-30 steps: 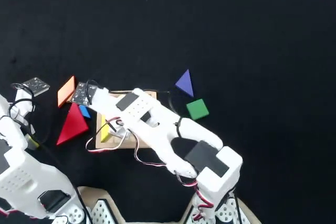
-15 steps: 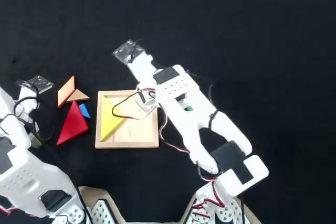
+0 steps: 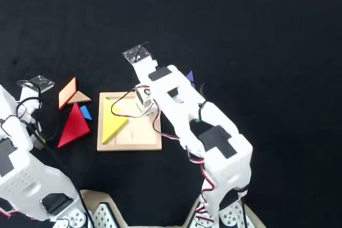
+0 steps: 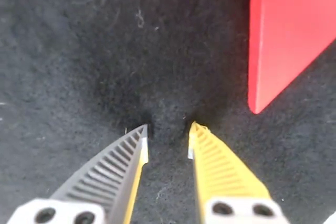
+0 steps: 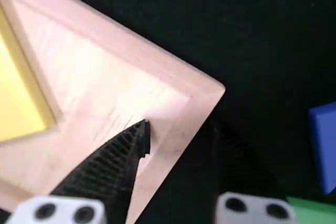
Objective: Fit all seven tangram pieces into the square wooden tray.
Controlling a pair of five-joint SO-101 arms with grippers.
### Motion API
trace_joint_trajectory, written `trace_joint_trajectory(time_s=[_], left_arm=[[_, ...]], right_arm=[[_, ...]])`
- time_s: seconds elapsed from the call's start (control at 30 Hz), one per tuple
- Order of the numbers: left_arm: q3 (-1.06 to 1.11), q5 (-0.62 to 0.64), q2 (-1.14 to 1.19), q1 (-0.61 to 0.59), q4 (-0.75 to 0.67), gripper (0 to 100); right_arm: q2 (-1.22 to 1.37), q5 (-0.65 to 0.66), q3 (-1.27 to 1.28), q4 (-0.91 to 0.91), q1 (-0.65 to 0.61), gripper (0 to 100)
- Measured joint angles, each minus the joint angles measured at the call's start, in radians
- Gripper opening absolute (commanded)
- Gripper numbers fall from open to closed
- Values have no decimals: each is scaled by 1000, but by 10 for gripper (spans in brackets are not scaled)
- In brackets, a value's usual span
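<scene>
Tray (image 3: pixel 130 146): on the table, holding the yellow triangle (image 3: pixel 114 122).
Outside: red triangle (image 3: pixel 74 125), orange piece (image 3: pixel 67 92), tan triangle (image 3: pixel 80 97) and small blue piece (image 3: pixel 86 114) beside the tray; purple triangle (image 3: pixel 188 77) and green piece (image 5: pixel 315 211) apart.
Left gripper (image 4: pixel 168 129): parted, empty, near the red triangle.
Right gripper (image 5: pixel 178 140): parted, empty, over a tray corner.
Progress: seemingly one seated, six left.

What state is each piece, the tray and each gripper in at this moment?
wooden tray: flat on table, holding one piece.
yellow triangle: seated in the tray.
red triangle: flat on table, outside tray.
orange piece: on table, outside tray.
tan triangle: on table, outside tray.
small blue triangle: on table, outside tray.
purple triangle: on table, outside tray.
green square: on table, outside tray.
left gripper: open, empty.
right gripper: open, empty.
</scene>
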Motion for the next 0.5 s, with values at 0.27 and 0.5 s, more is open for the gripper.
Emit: trace_joint_trajectory(time_s=[0.27, 0.5], left_arm=[[0, 2, 0, 0, 0, 142], [26, 2, -14, 49, 0, 142]], right_arm=[[9, -5, -18, -2, 118, 12], [9, -5, -18, -3, 155, 12]])
